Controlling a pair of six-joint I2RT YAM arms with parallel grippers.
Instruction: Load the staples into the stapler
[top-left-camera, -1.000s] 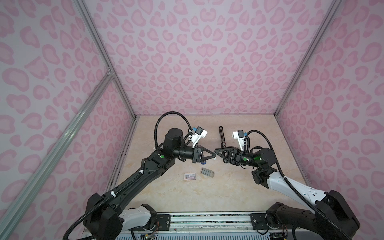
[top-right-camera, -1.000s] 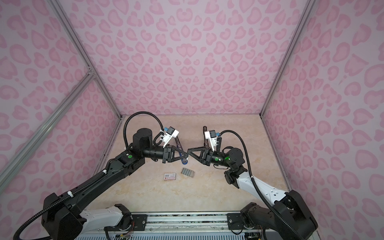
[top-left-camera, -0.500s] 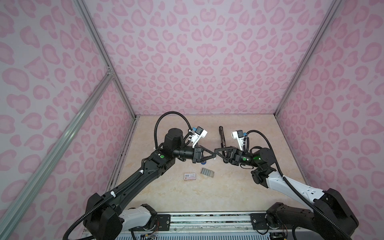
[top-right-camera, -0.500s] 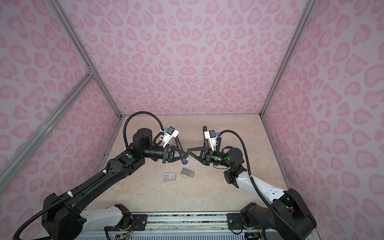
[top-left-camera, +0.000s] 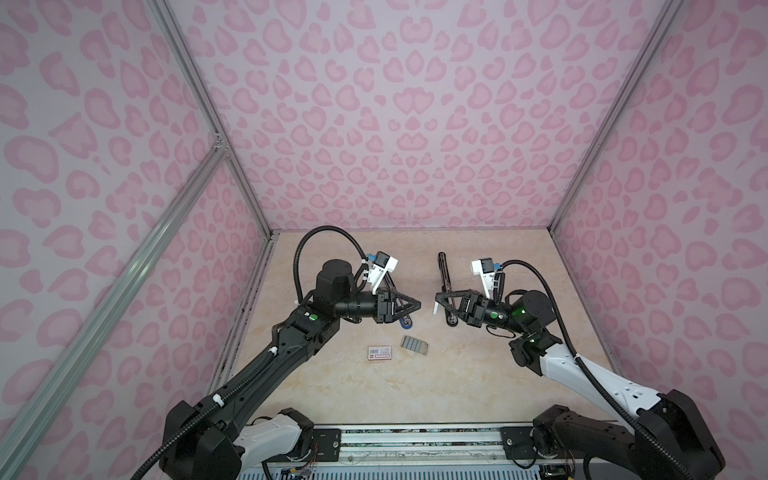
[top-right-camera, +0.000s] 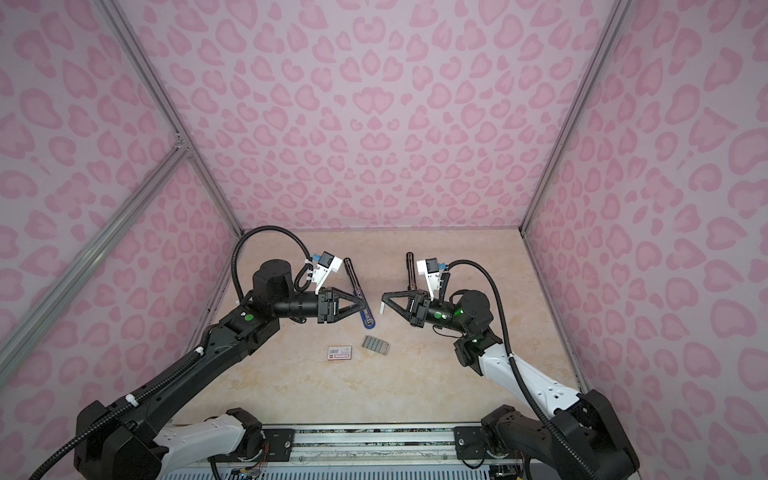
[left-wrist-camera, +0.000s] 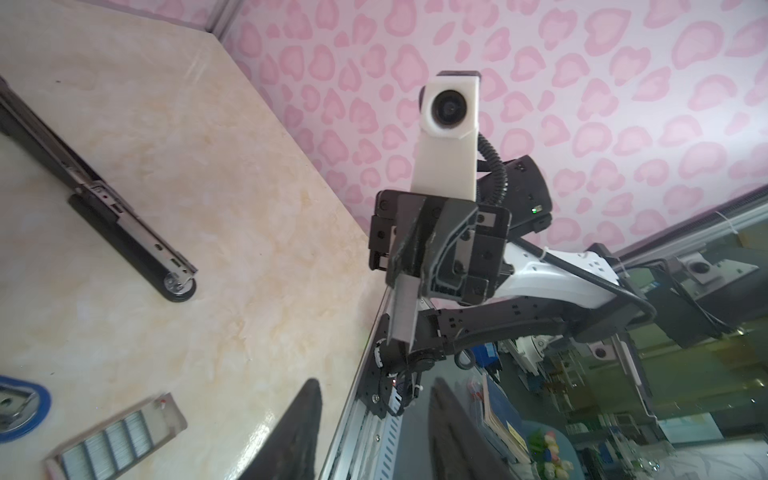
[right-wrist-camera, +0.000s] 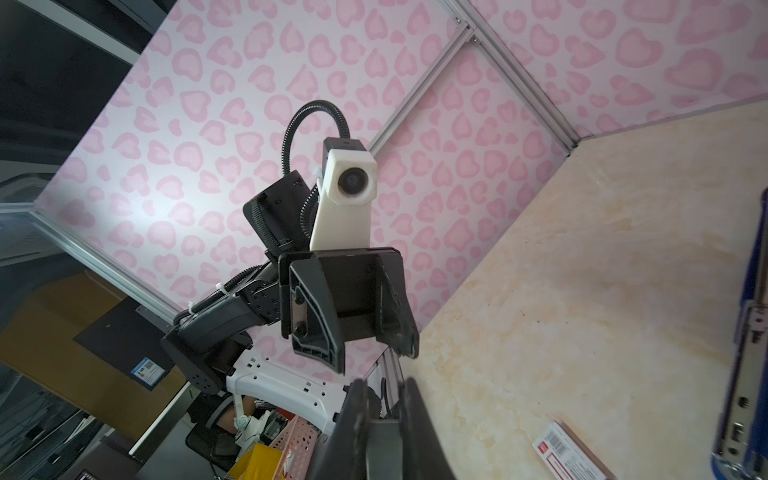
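While a strip of staples (left-wrist-camera: 402, 316) is being clenched by the right gripper (top-left-camera: 437, 297), the left gripper (top-left-camera: 417, 306) is being held open

As both grippers are being held above the table (top-left-camera: 457, 382), they are being kept tip to tip with a small gap between them. The silvery strip is being pinched by one end between the right fingers and is being shown sticking out past their tips, clear of the left gripper. The left fingers (left-wrist-camera: 305, 424) are being shown spread apart in the left wrist view, with nothing between them, and the same spread is being shown in the right wrist view. A blue stapler (top-left-camera: 406, 322) is being seen on the table just under the left gripper, partly hidden by it. A black stapler (top-left-camera: 444, 276), opened, is being seen under and behind the right gripper, reaching away towards the back wall. A tray of staples (top-left-camera: 414, 345) is being seen on the table below the gap between the two grippers, on the side nearer the arm bases and close to the blue stapler. A white-and-red box sleeve (top-left-camera: 379, 353) is being seen near the tray, on the left gripper's side, not touching it
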